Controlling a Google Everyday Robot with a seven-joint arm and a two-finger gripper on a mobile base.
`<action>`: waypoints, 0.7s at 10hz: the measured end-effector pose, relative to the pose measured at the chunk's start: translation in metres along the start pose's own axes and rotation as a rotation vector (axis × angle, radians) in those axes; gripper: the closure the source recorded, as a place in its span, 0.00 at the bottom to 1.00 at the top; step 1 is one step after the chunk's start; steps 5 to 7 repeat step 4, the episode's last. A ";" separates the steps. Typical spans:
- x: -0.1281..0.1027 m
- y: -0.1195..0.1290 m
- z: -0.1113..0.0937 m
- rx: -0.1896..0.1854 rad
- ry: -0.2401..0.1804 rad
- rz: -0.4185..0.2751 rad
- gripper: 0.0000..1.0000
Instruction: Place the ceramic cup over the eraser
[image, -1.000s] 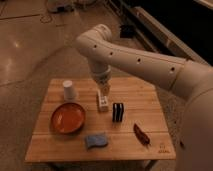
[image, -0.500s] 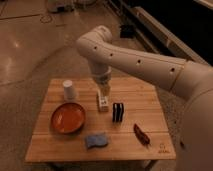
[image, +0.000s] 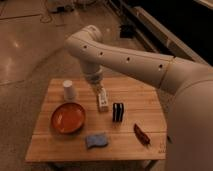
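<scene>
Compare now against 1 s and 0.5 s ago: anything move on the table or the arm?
The arm has shifted left. The tool still hangs well above the table. The white cup, orange bowl, black-and-white item, blue object and red object sit where they were.
</scene>
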 end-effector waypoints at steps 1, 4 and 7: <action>0.004 -0.010 -0.002 0.032 -0.002 -0.033 0.40; -0.006 -0.046 -0.003 0.098 -0.001 -0.126 0.20; -0.006 -0.046 -0.003 0.098 -0.001 -0.126 0.20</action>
